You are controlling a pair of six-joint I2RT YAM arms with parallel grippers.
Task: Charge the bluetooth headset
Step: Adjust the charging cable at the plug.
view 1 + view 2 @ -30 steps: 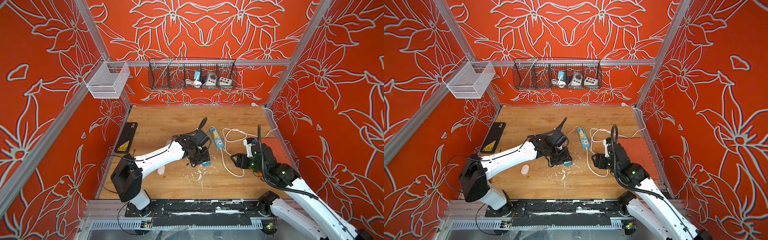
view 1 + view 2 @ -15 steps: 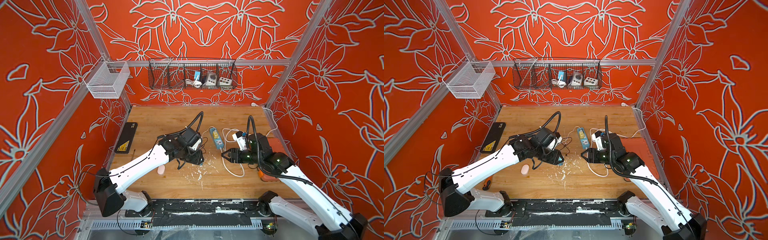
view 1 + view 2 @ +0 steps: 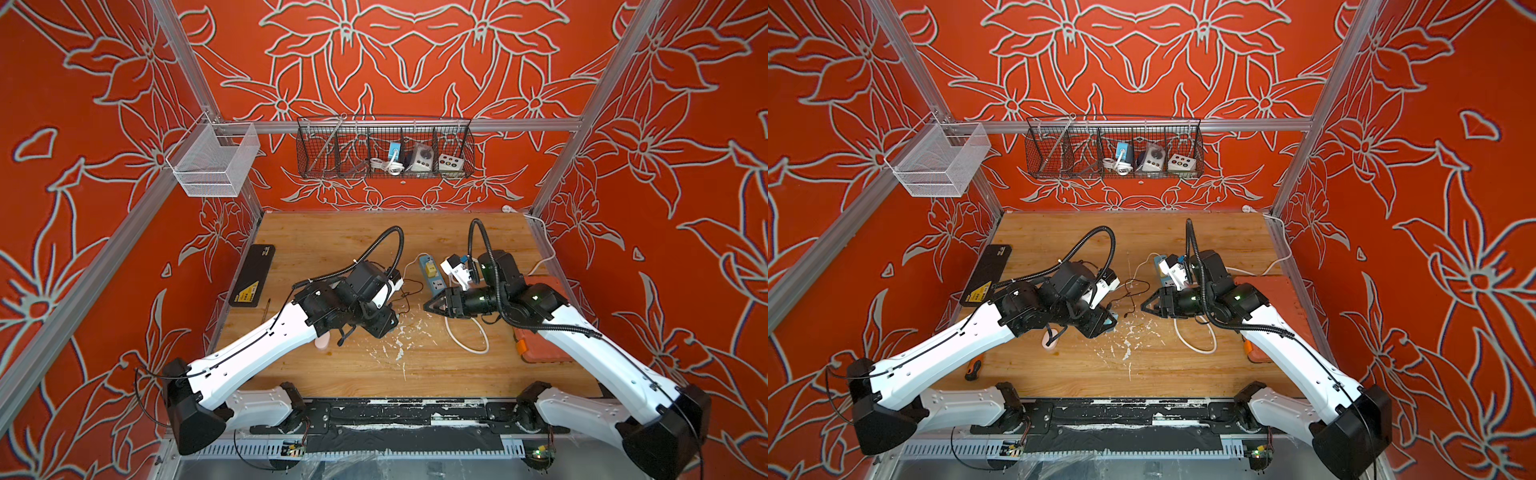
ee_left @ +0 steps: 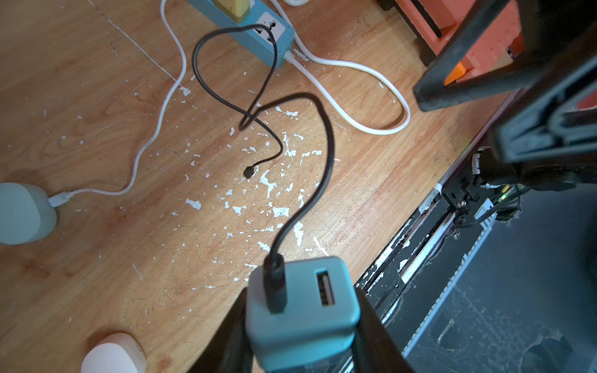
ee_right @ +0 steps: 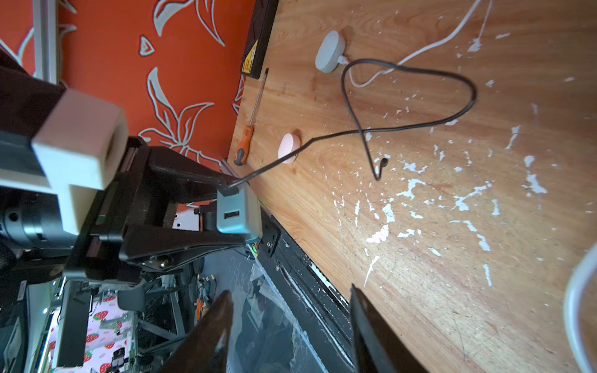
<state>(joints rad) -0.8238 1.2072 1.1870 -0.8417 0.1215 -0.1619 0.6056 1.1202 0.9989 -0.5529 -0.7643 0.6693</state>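
Up in a top view: grips the teal charger adapter (image 3: pixel 1112 322) in the left gripper (image 3: pixel 1106 325), well above the board at frame centre, presumably bound for the power strip (image 3: pixel 437 286) up and to the right. Points the right gripper (image 3: pixel 429 306) leftward towards it, jaws apart and empty; reads as a handover or a steadying hand. Spots the pink case (image 3: pixel 322 341), probably the headset, flat on the wood, half tucked under the left arm.

Down to the left wrist view: pinches the adapter at lower centre, jaws narrow on its two sides, USB face unobstructed. Trails a black cable (image 4: pixel 328 145) from one port, looping up the frame, with the small free plug (image 4: pixel 248 172) lying loose mid-frame, joined to nothing. Catches the pink case lower left, well apart from that plug.

Over to the right wrist view: shows two dark fingers (image 5: pixel 213 326) at the bottom edge, wide, nothing between. Faces the held adapter at centre left, pink case up and right of it beside a screwdriver (image 5: pixel 242 147). Counts neither connection as made yet: charger out of the strip, headset unplugged
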